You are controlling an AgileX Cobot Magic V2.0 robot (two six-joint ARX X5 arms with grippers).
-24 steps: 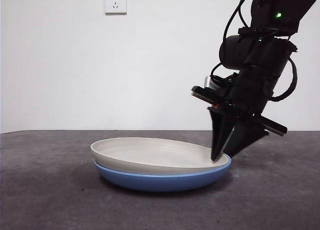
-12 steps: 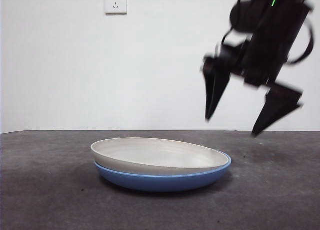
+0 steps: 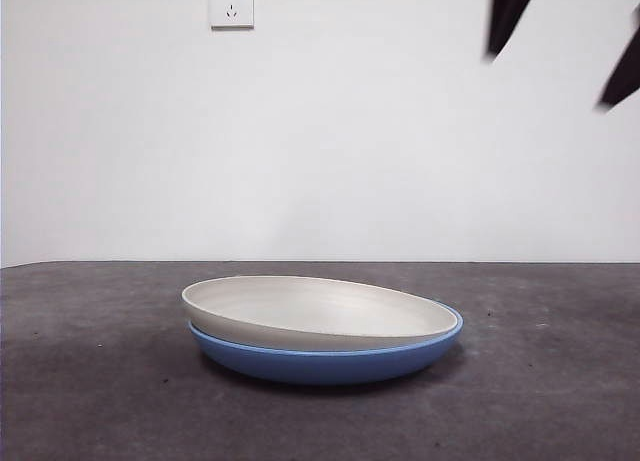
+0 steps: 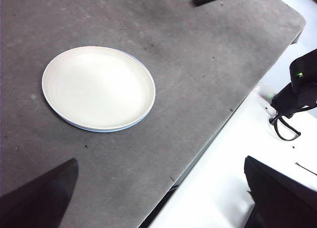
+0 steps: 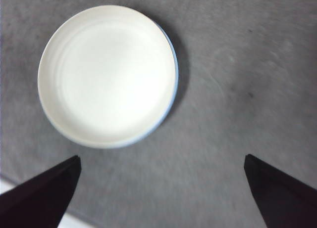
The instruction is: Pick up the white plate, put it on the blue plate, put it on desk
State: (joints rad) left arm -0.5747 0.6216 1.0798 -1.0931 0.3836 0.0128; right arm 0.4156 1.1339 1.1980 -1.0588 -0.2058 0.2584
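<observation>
Front view shows the white plate (image 3: 318, 311) nested slightly askew in the blue plate (image 3: 330, 362) on the table (image 3: 90, 401), with the right gripper (image 3: 560, 46) high above, jaws spread and empty; the left gripper (image 4: 163, 198) is likewise released, well clear. Judgement: both plates look rigid, breakable, smooth and likely slippery. The shallow rim is the only purchase, best pinched at the white plate's raised edge.

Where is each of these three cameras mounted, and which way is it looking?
Front view: low at desk height, looking level at the white plate on the blue plate; black jaw tips top right.
Left wrist view: high, looking down; left gripper open.
Right wrist view: above, looking straight down; right gripper open.
All three views share the stacked plates.
</observation>
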